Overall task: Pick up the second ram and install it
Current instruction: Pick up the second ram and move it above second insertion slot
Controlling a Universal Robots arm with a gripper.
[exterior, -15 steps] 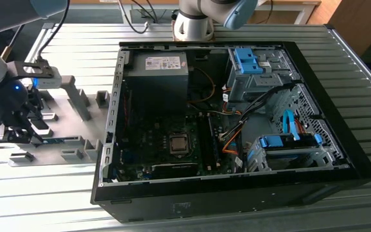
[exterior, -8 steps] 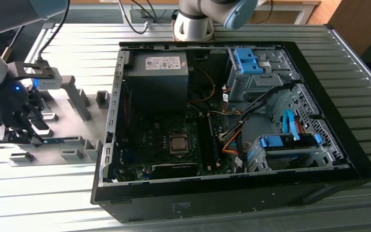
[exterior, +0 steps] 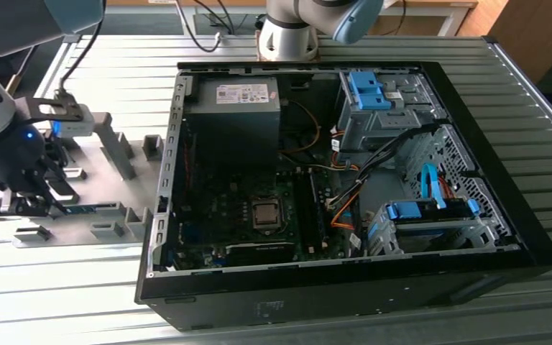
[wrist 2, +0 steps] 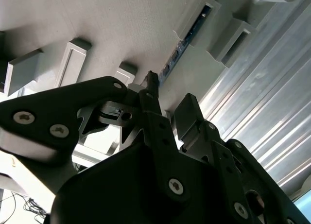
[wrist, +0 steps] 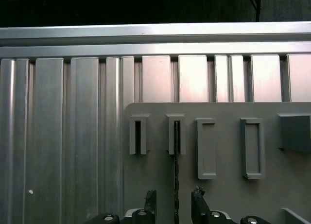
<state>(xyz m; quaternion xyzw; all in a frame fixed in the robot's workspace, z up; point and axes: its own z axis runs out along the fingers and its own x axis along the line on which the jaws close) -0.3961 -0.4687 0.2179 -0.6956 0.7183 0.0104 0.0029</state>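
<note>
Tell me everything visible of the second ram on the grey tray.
The second ram is a long, thin blue-green circuit board standing on edge in slotted grey holder blocks on the grey tray, beside the computer case at the exterior view's left. In the first wrist view it shows edge-on as a dark narrow line. The open gripper straddles it, a finger either side with gaps showing; it sits unlifted.

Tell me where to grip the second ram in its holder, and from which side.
Best pinch the second ram mid-length across its two flat faces, coming from above: it stands on edge in the grey holder blocks, with its upper edge and both faces free between them.
</note>
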